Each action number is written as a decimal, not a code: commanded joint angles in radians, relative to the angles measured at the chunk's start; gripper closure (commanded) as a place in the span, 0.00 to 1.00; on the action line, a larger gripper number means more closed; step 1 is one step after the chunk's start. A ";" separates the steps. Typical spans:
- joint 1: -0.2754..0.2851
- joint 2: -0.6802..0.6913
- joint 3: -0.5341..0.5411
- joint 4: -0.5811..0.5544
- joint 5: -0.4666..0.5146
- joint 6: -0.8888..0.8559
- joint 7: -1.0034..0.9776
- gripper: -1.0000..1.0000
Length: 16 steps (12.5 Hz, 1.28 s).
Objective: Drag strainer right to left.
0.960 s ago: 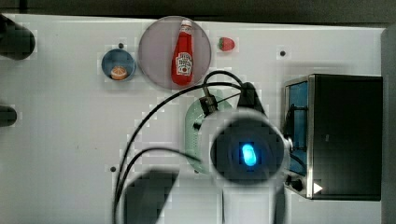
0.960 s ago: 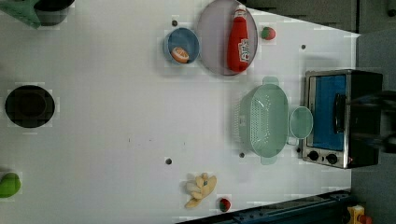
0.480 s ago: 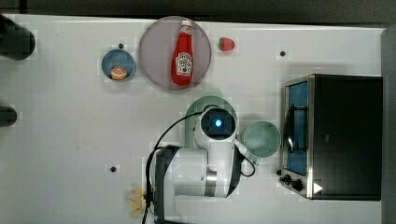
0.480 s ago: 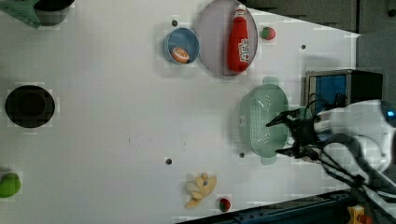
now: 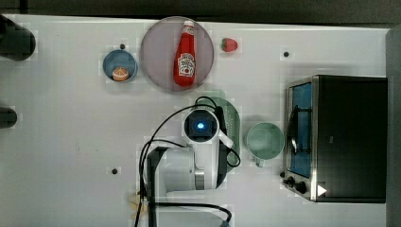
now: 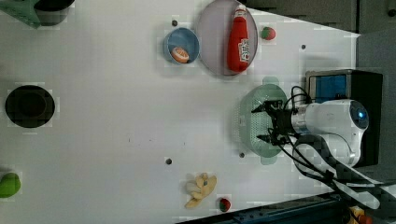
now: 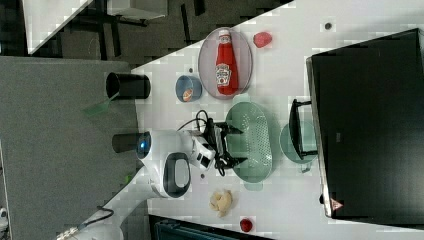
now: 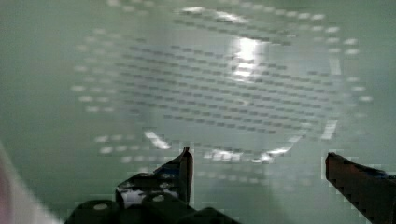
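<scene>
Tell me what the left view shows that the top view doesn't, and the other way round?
Left view alone: the strainer's holed middle, a black cup and a green fruit. Top view alone: the green mug beside the toaster oven. Both: the ketchup bottle on its plate, the strawberry and the blue bowl.

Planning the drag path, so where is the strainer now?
In the left view, the strainer sits right of centre, left of the toaster oven, under the open gripper.
</scene>
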 commanded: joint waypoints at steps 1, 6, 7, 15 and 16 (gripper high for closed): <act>0.022 0.051 -0.014 0.013 0.027 0.045 0.066 0.00; 0.079 0.069 -0.012 0.014 0.028 0.062 0.177 0.00; 0.100 0.069 -0.011 0.015 0.028 0.063 0.191 0.00; 0.286 0.103 -0.001 0.058 0.029 0.065 0.336 0.00; 0.311 0.115 -0.001 0.073 0.029 0.065 0.357 0.00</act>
